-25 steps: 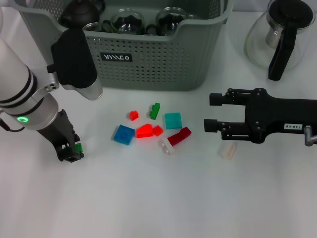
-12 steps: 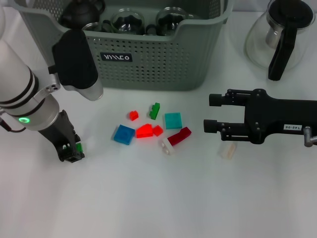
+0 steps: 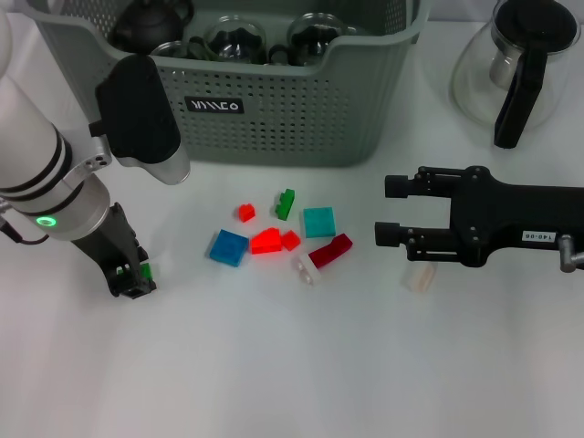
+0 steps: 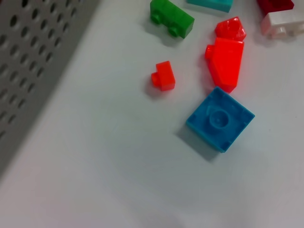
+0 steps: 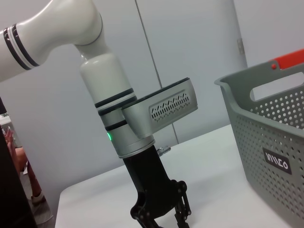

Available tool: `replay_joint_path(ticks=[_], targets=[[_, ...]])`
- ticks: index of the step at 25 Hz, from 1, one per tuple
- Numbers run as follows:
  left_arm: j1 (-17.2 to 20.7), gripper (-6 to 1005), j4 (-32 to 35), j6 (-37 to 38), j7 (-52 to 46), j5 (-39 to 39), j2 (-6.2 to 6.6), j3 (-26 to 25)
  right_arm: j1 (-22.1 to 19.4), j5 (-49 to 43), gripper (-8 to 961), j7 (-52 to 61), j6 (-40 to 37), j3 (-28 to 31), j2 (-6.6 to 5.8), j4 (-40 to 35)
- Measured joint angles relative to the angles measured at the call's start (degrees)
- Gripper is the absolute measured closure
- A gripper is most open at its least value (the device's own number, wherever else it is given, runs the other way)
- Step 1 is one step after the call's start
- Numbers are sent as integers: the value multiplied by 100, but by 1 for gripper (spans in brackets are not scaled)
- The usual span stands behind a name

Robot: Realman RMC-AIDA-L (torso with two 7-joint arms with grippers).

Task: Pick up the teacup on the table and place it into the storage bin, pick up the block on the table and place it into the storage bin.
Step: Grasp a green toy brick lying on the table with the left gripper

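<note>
My left gripper (image 3: pixel 130 279) is down at the table on the left, its fingers closed around a small green block (image 3: pixel 145 271); the right wrist view shows this gripper (image 5: pixel 163 216) from the side. Several loose blocks lie mid-table: blue (image 3: pixel 228 247), red (image 3: pixel 267 241), teal (image 3: pixel 319 222), dark red (image 3: pixel 330 250) and green (image 3: pixel 286 203). The left wrist view shows the blue block (image 4: pixel 220 118) and red ones (image 4: pixel 227 57). The storage bin (image 3: pixel 274 119) stands at the back with glass cups (image 3: pixel 235 38) inside. No teacup shows on the table. My right gripper (image 3: pixel 391 209) hovers open to the right of the blocks.
A glass carafe (image 3: pixel 516 64) with a black handle stands at the back right. A clear block (image 3: pixel 420 276) lies under the right gripper and a whitish one (image 3: pixel 303 270) beside the dark red block. A black teapot (image 3: pixel 151 20) sits in the bin.
The left arm has shifted very slightly at the green block. The blocks and the right gripper have not moved.
</note>
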Motion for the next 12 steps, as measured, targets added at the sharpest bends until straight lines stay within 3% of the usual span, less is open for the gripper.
replay_joint_path(ticks=[12], targets=[[-78, 741, -133, -83, -134, -6, 51, -51, 8, 0, 211, 0, 0, -8, -2, -1]])
